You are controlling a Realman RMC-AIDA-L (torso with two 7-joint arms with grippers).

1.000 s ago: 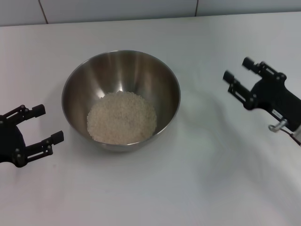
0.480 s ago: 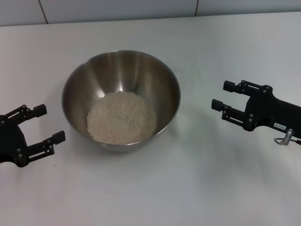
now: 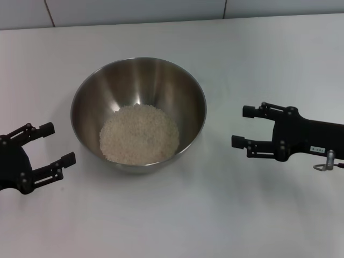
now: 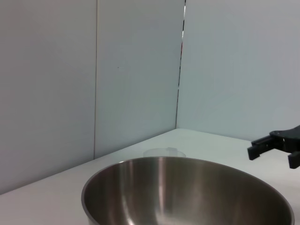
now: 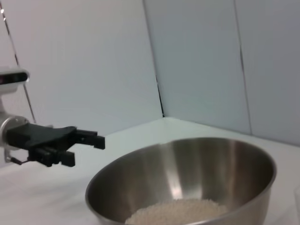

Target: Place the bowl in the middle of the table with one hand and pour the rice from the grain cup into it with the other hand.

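Note:
The steel bowl (image 3: 91, 102) stands on the white table (image 3: 177, 215), left of centre, with a pale mound of rice (image 3: 140, 134) in its bottom. My left gripper (image 3: 58, 142) sits open and empty just left of the bowl, a small gap away. On the other side, my right gripper (image 3: 242, 127) is open and empty, its fingers pointing at the bowl from a short distance. The right wrist view shows the bowl (image 5: 225, 164), the rice (image 5: 178, 213) and the left gripper (image 5: 86, 150). The grain cup (image 4: 164, 152) shows faintly beyond the bowl's rim (image 4: 187, 161) in the left wrist view.
A pale tiled wall (image 3: 134, 11) runs along the table's far edge. Bare white tabletop lies in front of the bowl and between the bowl and the right gripper.
My right gripper has come down and moved nearer the bowl, turning so its fingers point level at it. The left gripper has shifted only slightly. The bowl and rice are still.

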